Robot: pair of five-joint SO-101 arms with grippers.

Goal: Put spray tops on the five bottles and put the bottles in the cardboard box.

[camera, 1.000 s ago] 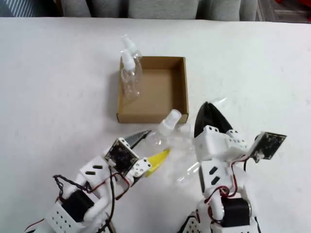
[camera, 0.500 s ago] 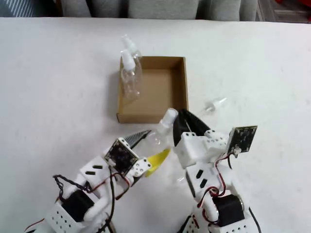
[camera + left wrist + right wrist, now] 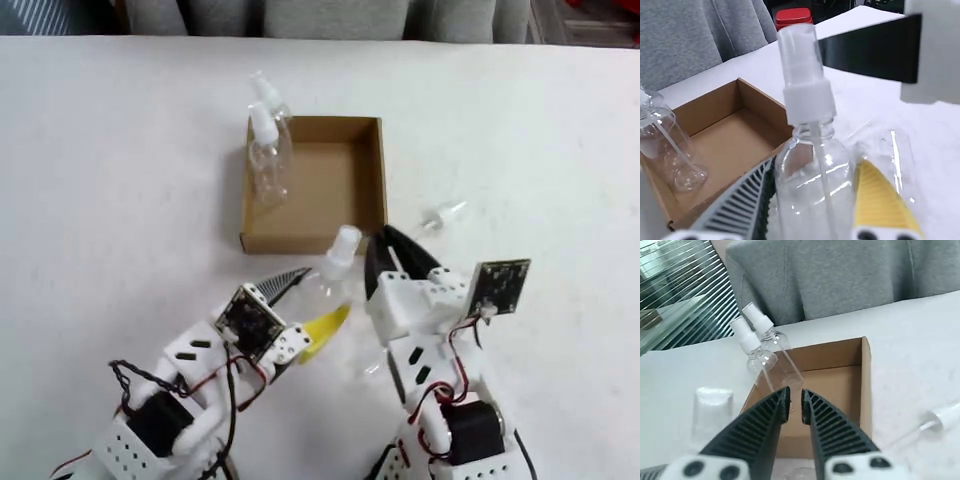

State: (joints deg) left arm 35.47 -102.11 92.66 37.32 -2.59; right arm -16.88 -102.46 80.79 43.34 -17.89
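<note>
Clear plastic bottle — white spray top

Clear, glossy plastic in the held bottle, capped with a smooth, milky white plastic spray top. Matt brown cardboard for the box, rough at the cut edges, on the smooth matt white of the table. Ribbed matt plastic on the jaws: black on the right arm, grey and yellow on the left.
</note>
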